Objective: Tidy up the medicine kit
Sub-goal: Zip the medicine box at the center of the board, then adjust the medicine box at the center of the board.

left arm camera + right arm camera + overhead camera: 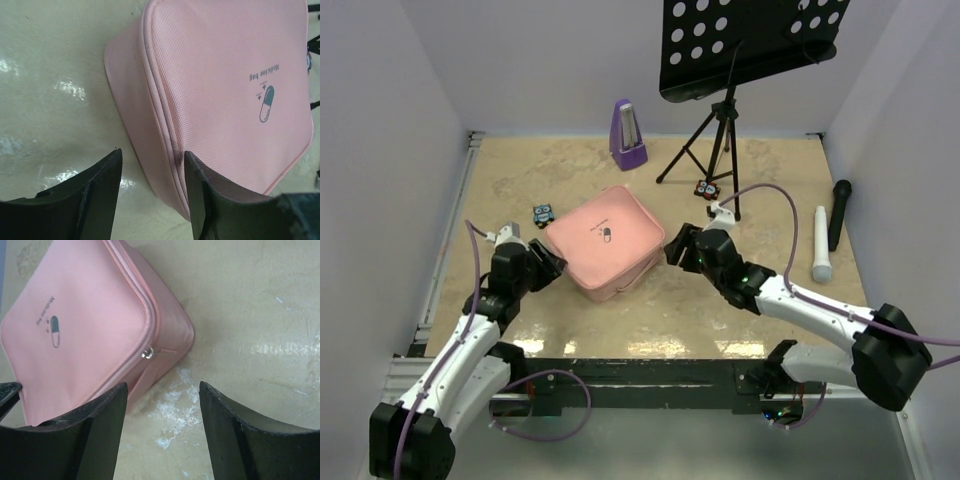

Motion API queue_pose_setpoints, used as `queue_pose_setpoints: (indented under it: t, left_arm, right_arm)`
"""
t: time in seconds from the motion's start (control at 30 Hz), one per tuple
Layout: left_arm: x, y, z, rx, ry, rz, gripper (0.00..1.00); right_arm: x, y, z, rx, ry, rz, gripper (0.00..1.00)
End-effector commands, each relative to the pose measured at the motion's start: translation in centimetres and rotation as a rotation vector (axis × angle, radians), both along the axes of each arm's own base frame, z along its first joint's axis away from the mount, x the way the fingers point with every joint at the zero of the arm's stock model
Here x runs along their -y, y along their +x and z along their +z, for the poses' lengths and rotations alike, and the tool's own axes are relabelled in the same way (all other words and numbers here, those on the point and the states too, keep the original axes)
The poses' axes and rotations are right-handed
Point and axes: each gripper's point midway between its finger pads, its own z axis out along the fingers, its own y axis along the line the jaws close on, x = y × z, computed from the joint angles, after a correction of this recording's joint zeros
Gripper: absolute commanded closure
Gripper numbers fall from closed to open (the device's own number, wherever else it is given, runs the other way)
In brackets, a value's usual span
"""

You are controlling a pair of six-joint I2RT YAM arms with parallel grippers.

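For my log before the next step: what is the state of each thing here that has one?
medicine kit: zipped shut, lid up
left gripper: open, holding nothing
right gripper: open, holding nothing
metronome: upright
music stand: standing
black microphone: lying flat

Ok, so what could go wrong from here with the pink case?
The case is zipped shut and neither the left pincer nor the right pincer holds it; both are open, so tugging could just drag it. The zip pull is tiny and may slip from a grip.
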Motion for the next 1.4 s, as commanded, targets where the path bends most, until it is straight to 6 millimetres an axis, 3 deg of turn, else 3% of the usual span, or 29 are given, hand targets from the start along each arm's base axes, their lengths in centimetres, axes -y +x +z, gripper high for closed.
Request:
queue_pose_setpoints:
  t: [0.0, 0.13, 0.3, 0.5, 0.57, 0.67, 0.8, 0.93, 1.03, 1.2, 1.37]
  left_arm:
    - [-2.6, 0.9, 3.6, 0.069, 0.102, 0.089, 0.43]
    - [-3.0, 0.4, 4.9, 0.103, 0.109, 0.097, 0.42]
    - [-1.7, -0.5, 3.5, 0.066, 0.047, 0.057, 0.42]
    - [0.6, -0.2, 2.0, 0.085, -0.099, 0.011, 0.44]
    - [1.2, 0.2, 2.1, 0.101, -0.127, -0.004, 0.44]
    - [1.7, 0.8, 1.6, 0.103, -0.143, -0.018, 0.44]
    - [2.4, 2.0, 1.5, 0.104, -0.166, -0.038, 0.43]
    - [2.8, 3.1, 1.3, 0.086, -0.151, -0.058, 0.44]
    - [2.7, 3.9, 1.5, 0.087, -0.127, -0.060, 0.45]
    - [2.5, 5.5, 2.0, 0.111, -0.106, -0.038, 0.45]
    - [3.9, 7.6, 2.1, 0.115, -0.141, -0.083, 0.46]
  right_arm:
    - [-0.8, 2.7, 3.8, 0.115, -0.042, -0.030, 0.37]
    - [-1.9, 4.9, 5.1, 0.172, -0.064, -0.040, 0.36]
    - [-3.5, 8.4, 6.1, 0.226, -0.113, -0.065, 0.31]
    - [-5.0, 12.2, 3.5, 0.197, -0.192, -0.038, 0.28]
    - [-5.4, 12.5, 3.2, 0.206, -0.195, -0.009, 0.27]
    - [-6.2, 12.3, 1.3, 0.174, -0.212, 0.053, 0.28]
    - [-7.1, 11.0, -1.0, 0.133, -0.202, 0.138, 0.31]
    - [-7.8, 9.1, -1.3, 0.131, -0.139, 0.220, 0.40]
    - [-8.3, 6.9, -1.8, 0.119, -0.081, 0.303, 0.46]
    - [-8.3, 2.8, -2.7, 0.092, -0.025, 0.406, 0.48]
    - [-9.2, -1.3, -3.0, 0.076, 0.014, 0.484, 0.49]
